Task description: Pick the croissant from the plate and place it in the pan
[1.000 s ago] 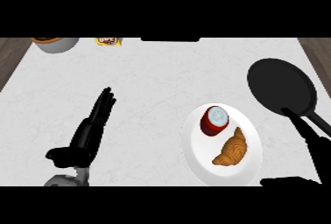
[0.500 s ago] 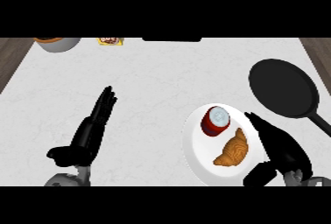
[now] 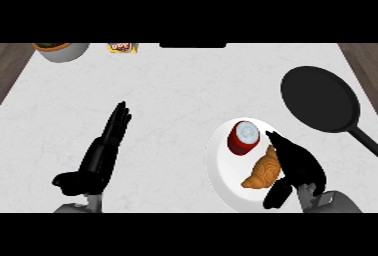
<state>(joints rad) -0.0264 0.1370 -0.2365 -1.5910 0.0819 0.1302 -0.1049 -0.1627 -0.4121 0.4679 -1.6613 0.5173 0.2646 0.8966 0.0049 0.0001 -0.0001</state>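
Note:
A golden croissant (image 3: pixel 263 171) lies on the white plate (image 3: pixel 221 165) at the lower right, beside a red can with a pale lid (image 3: pixel 244 137). My right hand (image 3: pixel 300 166) hangs over the plate's right part, fingers straight and open, its thumb just below the croissant's right end and its fingers along the croissant's right side. The black pan (image 3: pixel 320 99) sits at the upper right, its handle (image 3: pixel 365 140) running down toward the right edge. My left hand (image 3: pixel 103 149) rests open at the lower left, fingers pointing up the counter.
A bowl (image 3: pixel 60 50) stands at the counter's far left corner. A small yellow packet (image 3: pixel 122 47) lies next to it. A dark slab (image 3: pixel 192 45) sits at the back middle. Wooden flooring shows past the counter's left and right edges.
My right hand has come in from the lower right edge and moved left over the plate, up against the croissant. The left hand has stayed still.

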